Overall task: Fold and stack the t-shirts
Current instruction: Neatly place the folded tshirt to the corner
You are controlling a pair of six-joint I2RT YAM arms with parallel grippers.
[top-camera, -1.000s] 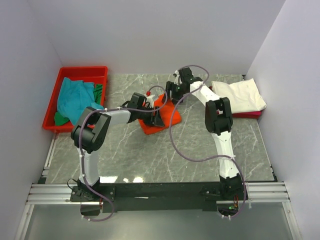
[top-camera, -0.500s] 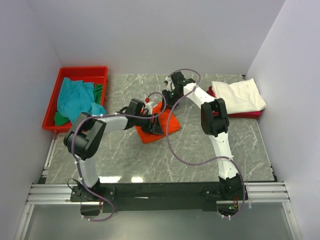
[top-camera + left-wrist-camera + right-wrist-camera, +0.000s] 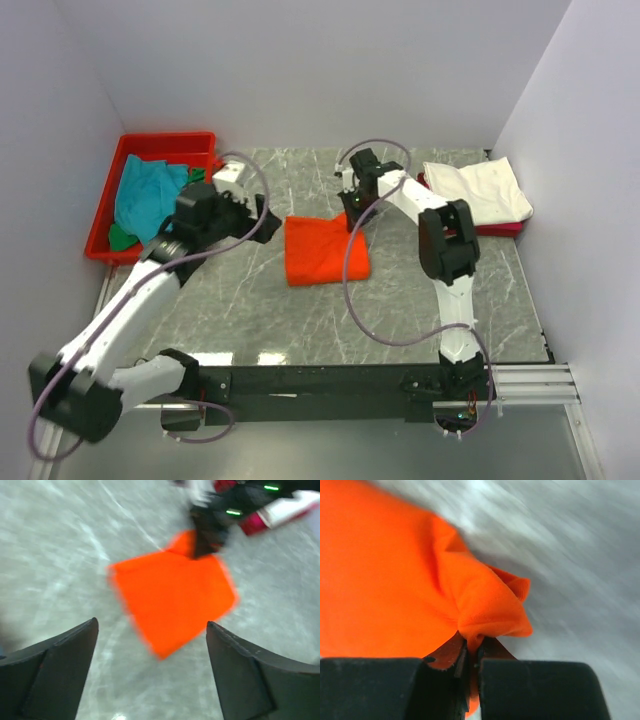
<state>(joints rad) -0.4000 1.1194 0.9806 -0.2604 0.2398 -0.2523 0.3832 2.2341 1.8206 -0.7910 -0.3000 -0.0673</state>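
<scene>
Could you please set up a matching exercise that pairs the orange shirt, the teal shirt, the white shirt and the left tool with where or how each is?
Things:
1. orange shirt
2. teal shirt
3. white shirt
4. left tool

States:
A. in the red tray
B. open, holding nothing
C. pinched at one corner by the right tool
D. on top of a dark red shirt at the table's right side

Pairs: 1-C, 2-A, 3-D, 4-B

Robot lab cell, plain white walls (image 3: 300, 70), 2 arms (image 3: 452, 300) behind aluminium rail (image 3: 110, 385) (marble-pattern table (image 3: 300, 320))
</scene>
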